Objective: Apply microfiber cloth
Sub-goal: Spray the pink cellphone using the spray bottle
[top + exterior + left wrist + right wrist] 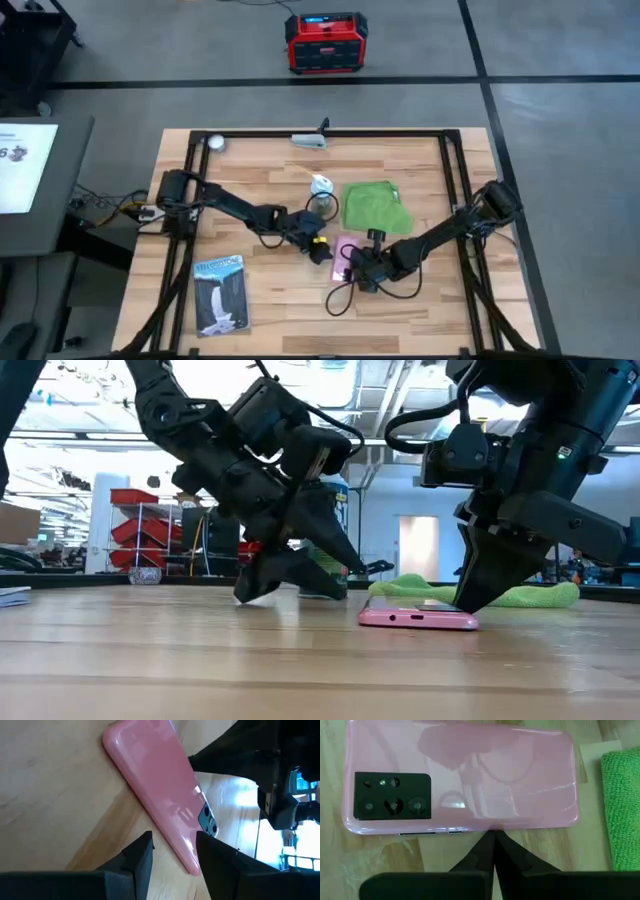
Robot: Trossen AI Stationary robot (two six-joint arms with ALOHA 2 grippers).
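Wooden slatted table (270, 320), ringed by a dark frame, stood on a grey floor; a red and black box (327, 43) sat on that floor beyond the far edge.

Left arm: reached in from the left edge toward the middle. Left gripper (322, 248) lay low at the tabletop, just beside the phone's left edge, fingers (135, 862) spread with a gap between them.

Right arm: reached in from the right edge. Right gripper (492, 851) stood at one long edge of the phone, fingers pressed together to a single point and holding nothing.

Booklet (220, 292): blue-grey, near the front left, well apart from both grippers.

Cloth (376, 207): bright green, rumpled, flat on the wood behind the phone toward the far edge, just beside one short end of it and apparently clear of it. It lay beyond the right gripper, which was judged the nearer of the two; a grasp would call for that arm to move past the phone's end and part its fingers first.

Phone (465, 777): pink, back up with its black camera block showing, long axis running roughly from front to far edge.

Hard to make out: a small pale object (321, 185) beside the cloth, a grey piece (309, 140) and a small ball (216, 142) by the far rail, none identifiable. In the low view the grippers and phone hid part of the cloth.
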